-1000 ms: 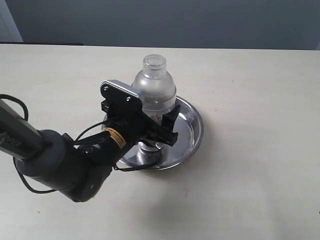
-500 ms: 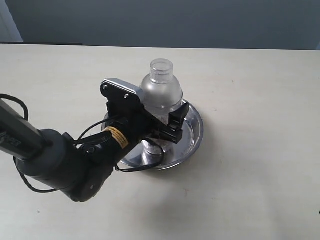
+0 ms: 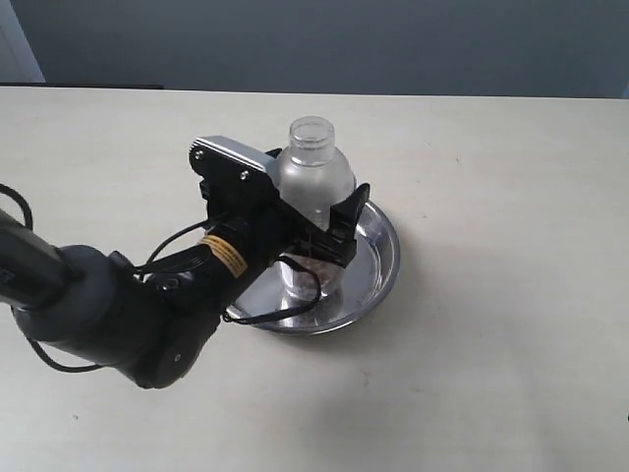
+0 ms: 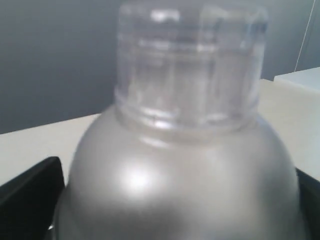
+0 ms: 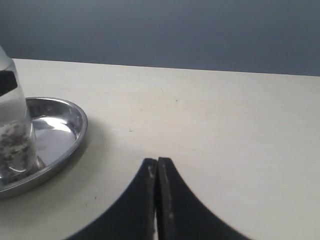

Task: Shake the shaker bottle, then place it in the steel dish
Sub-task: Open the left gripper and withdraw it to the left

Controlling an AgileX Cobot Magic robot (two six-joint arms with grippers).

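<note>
The shaker bottle stands upright with its frosted dome and round cap on top and brown granules at its bottom. My left gripper is open around its body, one black finger showing on the right side. Its base is down inside the steel dish. In the left wrist view the bottle's dome fills the picture between the fingers. The right wrist view shows the bottle in the dish, with my right gripper shut, empty and well apart.
The pale table top spreads around the dish. A dark wall lies beyond the table's far edge. My left arm's dark body covers the dish's near-left rim.
My left gripper has let go of the bottle and risen slightly, so the bottle now stands by itself in the dish.
</note>
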